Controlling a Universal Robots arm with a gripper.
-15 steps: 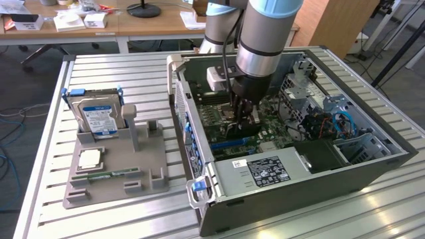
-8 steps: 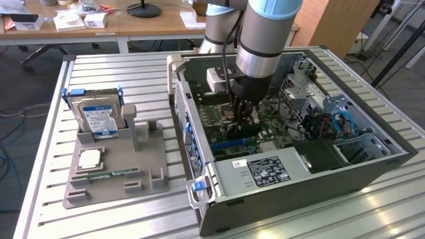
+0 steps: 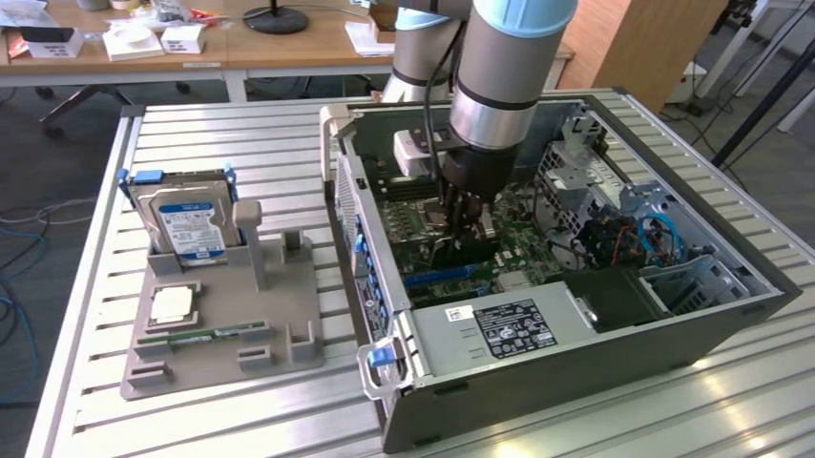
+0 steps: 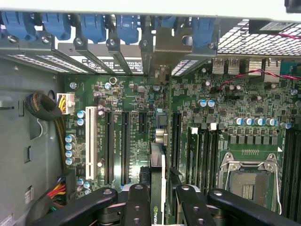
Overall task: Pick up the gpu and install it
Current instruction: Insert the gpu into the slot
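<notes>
**Seating the gpu on the motherboard**

We are holding the gpu [image 4: 157, 165] edge-on in the gripper [image 4: 161, 200], with the fingers [image 4: 137, 202] closed on its two flat faces just above the motherboard [image 4: 225, 94]. The card is running among the motherboard's long black slots [image 4: 124, 141]. Whether it is touching one, we cannot tell. Its far end is lying by the blue clips [image 4: 127, 23] at the motherboard's rear edge. We are judging this the seating step, which is calling for exact lining-up and a straight, even press.

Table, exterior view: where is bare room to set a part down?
Free: table slats behind the hard drive, and the near edge before the tray and case. Crowded: inside the case, where the claw grips the gpu.
</notes>
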